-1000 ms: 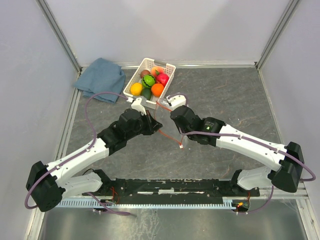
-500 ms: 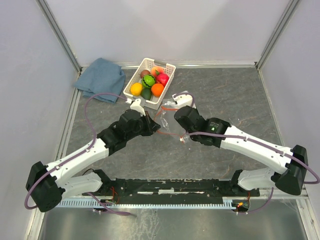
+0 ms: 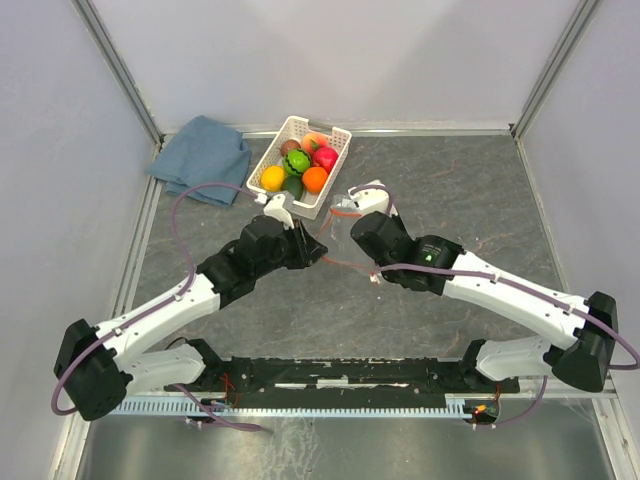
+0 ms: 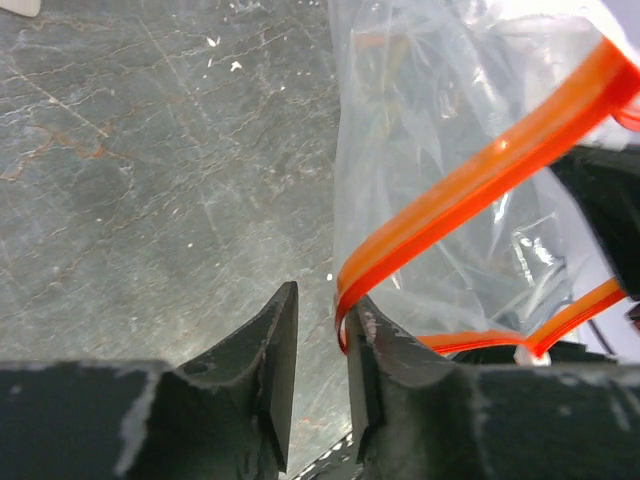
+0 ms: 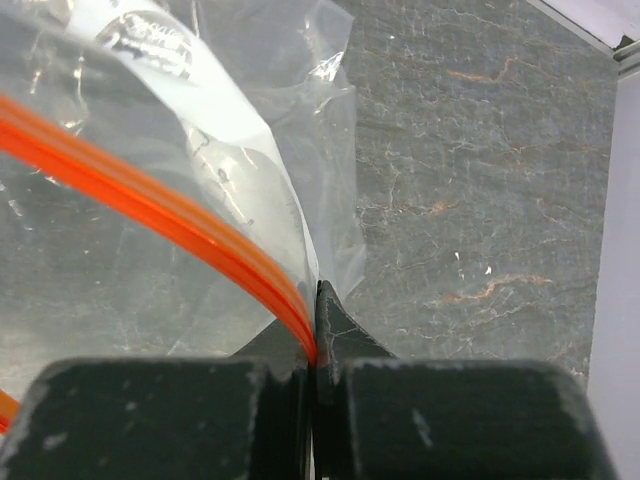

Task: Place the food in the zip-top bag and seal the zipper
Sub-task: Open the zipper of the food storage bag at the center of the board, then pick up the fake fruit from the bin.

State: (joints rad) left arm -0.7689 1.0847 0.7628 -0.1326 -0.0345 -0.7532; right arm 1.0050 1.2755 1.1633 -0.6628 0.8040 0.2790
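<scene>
The clear zip-top bag (image 3: 345,215) hangs between my two grippers above the table. Its orange zipper (image 4: 480,190) runs up and to the right from my left gripper (image 4: 322,320). That gripper's jaws stand slightly apart, and the strip's end rests against the inner tip of the right finger (image 4: 365,330). My right gripper (image 5: 315,340) is shut on the zipper (image 5: 150,205) at the bag's edge, with a white label (image 5: 150,45) beyond it. The food (image 3: 300,165), several small round toy fruits and vegetables, lies in the white basket (image 3: 290,125). In the top view my left gripper (image 3: 322,252) faces my right gripper (image 3: 370,265).
A folded blue cloth (image 3: 205,158) lies at the back left beside the basket. Grey walls with metal rails close in the table on three sides. The arms' base bar (image 3: 340,375) runs along the near edge.
My right gripper has shut on the zipper and shifted slightly right with the bag. My left gripper's jaws, shut before, have parted a little.
</scene>
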